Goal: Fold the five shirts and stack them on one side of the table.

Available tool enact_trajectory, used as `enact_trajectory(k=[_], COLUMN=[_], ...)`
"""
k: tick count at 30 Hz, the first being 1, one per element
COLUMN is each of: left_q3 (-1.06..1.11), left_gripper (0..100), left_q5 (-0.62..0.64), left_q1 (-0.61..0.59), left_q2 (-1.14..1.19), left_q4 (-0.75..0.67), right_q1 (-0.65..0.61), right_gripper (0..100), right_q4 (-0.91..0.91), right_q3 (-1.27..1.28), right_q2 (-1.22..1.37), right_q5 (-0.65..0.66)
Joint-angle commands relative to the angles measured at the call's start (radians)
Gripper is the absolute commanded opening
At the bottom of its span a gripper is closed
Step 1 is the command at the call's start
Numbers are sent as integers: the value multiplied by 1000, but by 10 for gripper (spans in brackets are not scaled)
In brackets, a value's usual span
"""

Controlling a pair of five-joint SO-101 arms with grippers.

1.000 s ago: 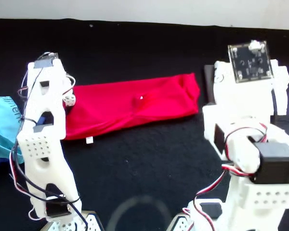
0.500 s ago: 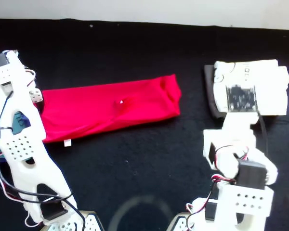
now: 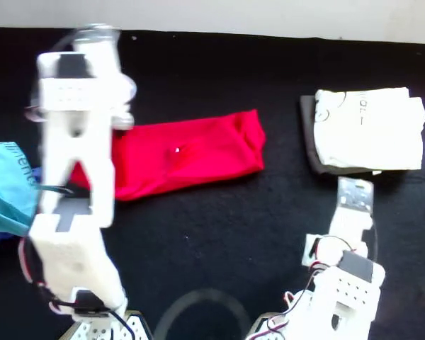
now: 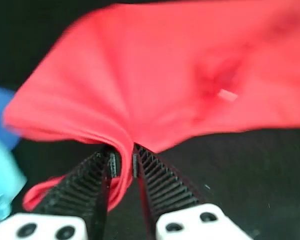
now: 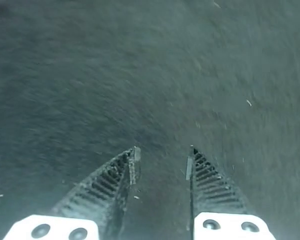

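My left pincer (image 4: 122, 159) is pinched tight on an edge of the long red cloth shirt (image 3: 198, 152). The shirt stretches across the middle of the black tabletop (image 3: 219, 227), nearer its far edge. My right pincer (image 5: 162, 161) hangs over bare tabletop, its jaws a little apart and gripping nothing. By the right edge a folded white shirt (image 3: 368, 127) lies on a folded dark shirt (image 3: 310, 152). A crumpled light blue garment (image 3: 7, 188) sits at the left edge.

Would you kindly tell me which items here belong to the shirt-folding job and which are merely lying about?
Job:
red shirt, mid-table
white folded shirt atop dark folded shirt
light blue shirt

Lying about:
black table cover
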Motion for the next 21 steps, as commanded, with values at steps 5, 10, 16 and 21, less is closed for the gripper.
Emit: enact_trajectory(k=[5,10,16,21], left_q3=[2,2,2,2], left_gripper=[10,10,10,10], left_q5=[-8,-6,-8,-8], left_q1=[363,486,549,550], left_q2=[-19,41,96,180], left_q4=[-210,-362,-569,-687], right_q1=[79,81,76,76], right_gripper=[159,159,159,159], right_q4=[-174,-252,-254,-254], right_q3=[148,243,248,248], right_q2=[-15,-15,-15,-15], right_q5=[11,8,11,11])
